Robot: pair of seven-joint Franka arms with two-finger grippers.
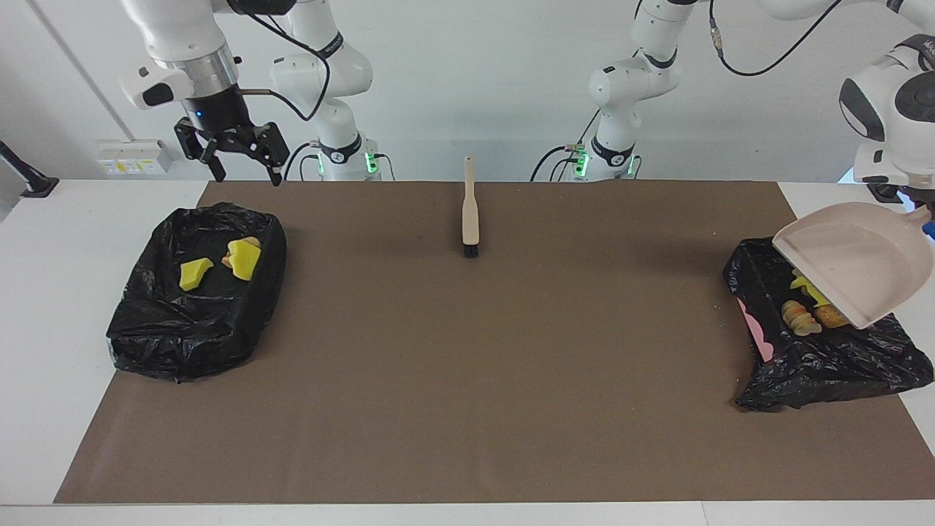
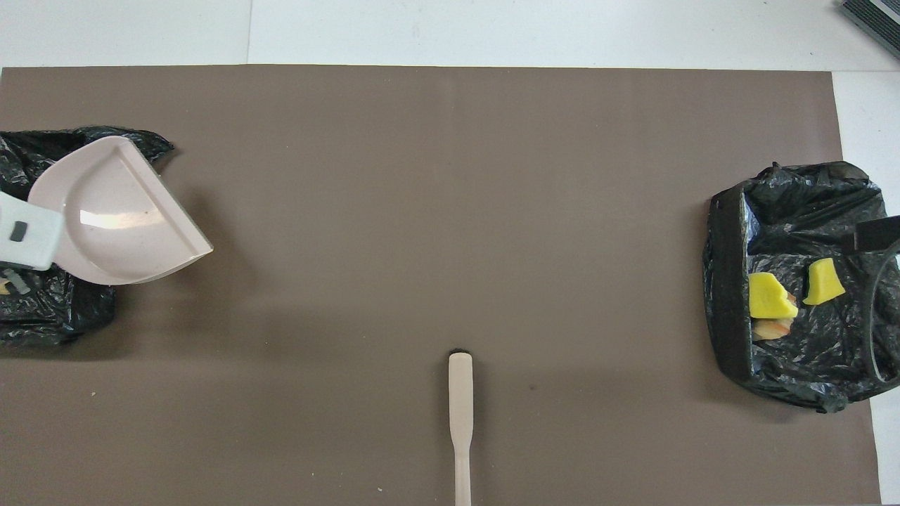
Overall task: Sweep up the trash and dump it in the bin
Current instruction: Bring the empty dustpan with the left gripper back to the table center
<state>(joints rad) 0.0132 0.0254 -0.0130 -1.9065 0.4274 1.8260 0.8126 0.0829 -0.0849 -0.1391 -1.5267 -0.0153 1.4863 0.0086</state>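
Trash (image 1: pixel 803 315) all binned, dustpan (image 1: pixel 855 263) held empty over it.
Left gripper clamps its handle; right gripper (image 1: pixel 243 157) hangs wide over table edge.

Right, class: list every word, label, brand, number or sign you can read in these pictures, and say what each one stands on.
None can be read.
Wall socket panel: yellow stickers, too small to read.
Dustpan, brush, both black bin bags: no lettering shows.
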